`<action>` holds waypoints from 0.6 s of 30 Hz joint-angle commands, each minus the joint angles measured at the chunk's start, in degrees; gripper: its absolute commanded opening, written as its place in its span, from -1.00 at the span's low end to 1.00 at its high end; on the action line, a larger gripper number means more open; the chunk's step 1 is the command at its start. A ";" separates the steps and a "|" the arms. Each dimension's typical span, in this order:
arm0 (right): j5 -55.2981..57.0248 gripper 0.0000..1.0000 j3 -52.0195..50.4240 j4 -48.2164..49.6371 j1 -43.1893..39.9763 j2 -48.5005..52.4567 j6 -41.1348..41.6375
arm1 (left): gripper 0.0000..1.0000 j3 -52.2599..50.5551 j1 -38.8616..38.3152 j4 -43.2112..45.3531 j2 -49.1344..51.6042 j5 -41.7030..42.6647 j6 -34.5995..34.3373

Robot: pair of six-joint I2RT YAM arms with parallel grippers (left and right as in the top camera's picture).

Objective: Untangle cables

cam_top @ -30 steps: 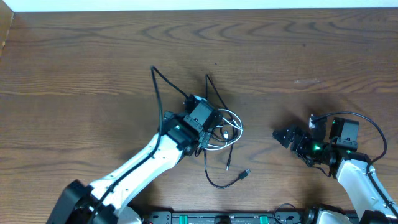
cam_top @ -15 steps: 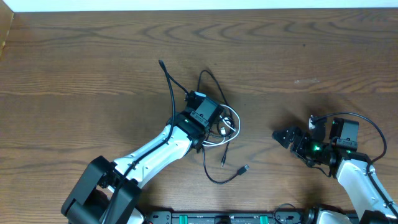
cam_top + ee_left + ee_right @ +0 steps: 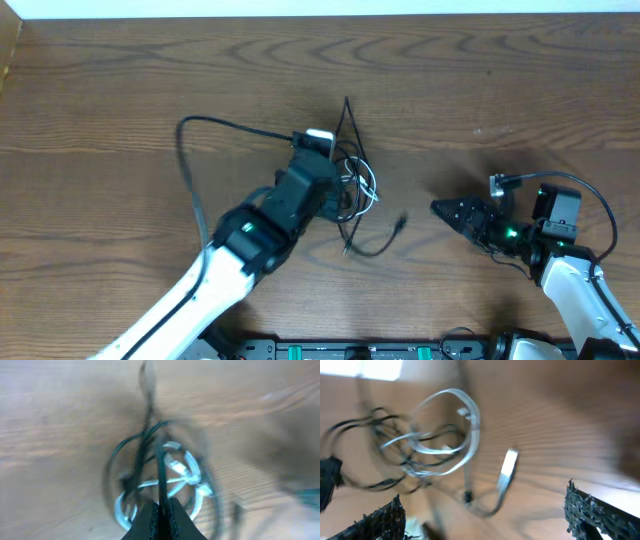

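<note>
- Up close at the left claw point(image 3: 161, 510): it's clamped shut on a black cable point(image 3: 161, 467), so I'd pull slow and straight, no yanking.
- Next, the right claw point(image 3: 447, 211) is spread wide, holding nothing, near the cables point(image 3: 355, 188) tangled mid-way across the surface point(image 3: 520, 90).
- Beyond that, loads of bare room toward the far edge point(image 3: 320, 17), so I'd drag loops out that way.

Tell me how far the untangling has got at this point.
Done: little. Only part of the black cable lies drawn out to the left. In hand: the left gripper is shut on the black cable at the clump. Left: the white cable is looped together with black strands in one clump. The right gripper is open and apart from it.
</note>
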 commanded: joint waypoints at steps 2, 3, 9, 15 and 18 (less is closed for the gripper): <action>-18.01 0.99 0.17 5.14 -0.17 0.02 2.12 | -0.85 1.27 0.26 3.54 -4.92 9.51 1.07; -18.71 0.99 0.17 5.77 -0.17 0.02 3.13 | -0.85 1.27 0.24 4.96 -5.62 10.88 0.31; -18.36 0.99 0.17 6.19 -0.17 0.02 3.39 | -0.84 1.27 0.42 8.28 -5.97 10.99 -2.80; -12.66 0.99 0.17 6.14 -0.17 0.02 3.28 | 0.44 1.27 3.28 -4.81 -2.95 -8.52 -9.92; -11.21 0.99 0.17 6.12 -0.17 0.02 3.30 | 0.11 1.25 5.68 -8.81 -0.33 -8.76 -15.02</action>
